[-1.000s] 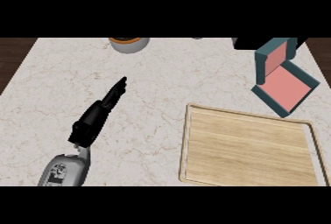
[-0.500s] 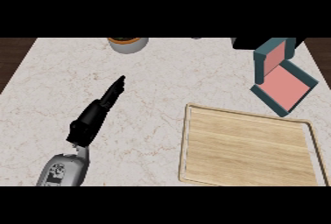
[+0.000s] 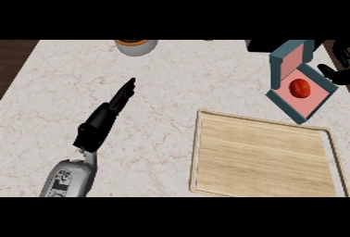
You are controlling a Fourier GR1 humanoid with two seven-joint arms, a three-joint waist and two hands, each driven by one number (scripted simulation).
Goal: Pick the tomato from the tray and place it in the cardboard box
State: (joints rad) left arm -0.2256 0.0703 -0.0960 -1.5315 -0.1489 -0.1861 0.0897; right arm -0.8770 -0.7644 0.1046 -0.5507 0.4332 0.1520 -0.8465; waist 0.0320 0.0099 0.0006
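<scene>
1. Tomato (image 3: 300, 88) lies inside the cardboard box (image 3: 321, 99), just left of the right hand (image 3: 336, 74); judging by that, the placing looks done.
2. Only dark fingers of the right hand show at the view's right edge, beside the box's open flap; whether they are spread or curled, I cannot tell.
3. Nearer than that hand, the wooden tray (image 3: 263, 157) holds nothing.
4. Far to its left, the left hand (image 3: 108, 118) rests over the counter (image 3: 184, 78), fingers straight and pressed together, holding nothing.
5. What seems left is drawing the right hand away.

Black slender robot hand (image 3: 103, 121), rounded grey forearm (image 3: 68, 178) with dark markings
</scene>
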